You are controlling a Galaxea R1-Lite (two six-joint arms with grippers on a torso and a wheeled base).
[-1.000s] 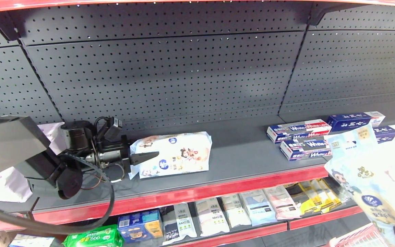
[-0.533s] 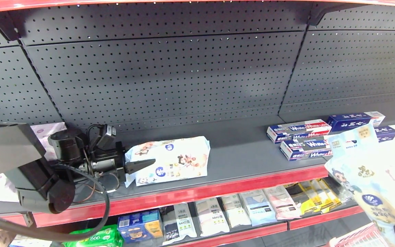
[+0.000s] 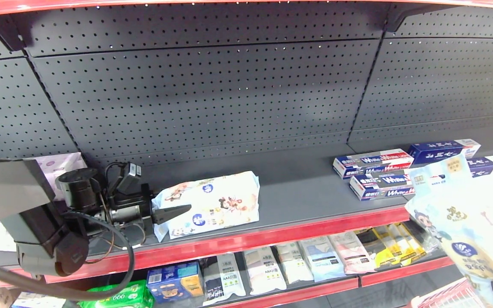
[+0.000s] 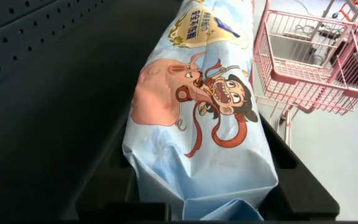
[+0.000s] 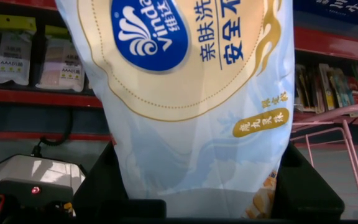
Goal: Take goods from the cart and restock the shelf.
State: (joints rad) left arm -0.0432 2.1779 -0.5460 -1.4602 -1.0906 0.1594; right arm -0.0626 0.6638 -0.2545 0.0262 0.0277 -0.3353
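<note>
A pale blue cartoon-printed wipes pack (image 3: 216,203) lies flat on the grey shelf (image 3: 306,192), left of centre. My left gripper (image 3: 178,209) is shut on its left end, and one dark finger lies across the front of the pack. In the left wrist view the same pack (image 4: 204,112) sits between the fingers of the left gripper (image 4: 197,143). A second, similar pack (image 3: 464,218) hangs upright in front of the shelf at the right. My right gripper (image 5: 204,174) is shut on the bottom of this second pack (image 5: 191,93).
Toothpaste boxes (image 3: 375,162) lie on the shelf's right part. Purple-white packs (image 3: 58,164) stand at the far left behind my left arm. The lower shelf holds several small packs (image 3: 315,256). A pink wire cart (image 4: 309,62) stands behind on the floor.
My left gripper has drawn the wipes pack to the left and nearer the shelf's red front edge. The right arm and its pack have kept still.
</note>
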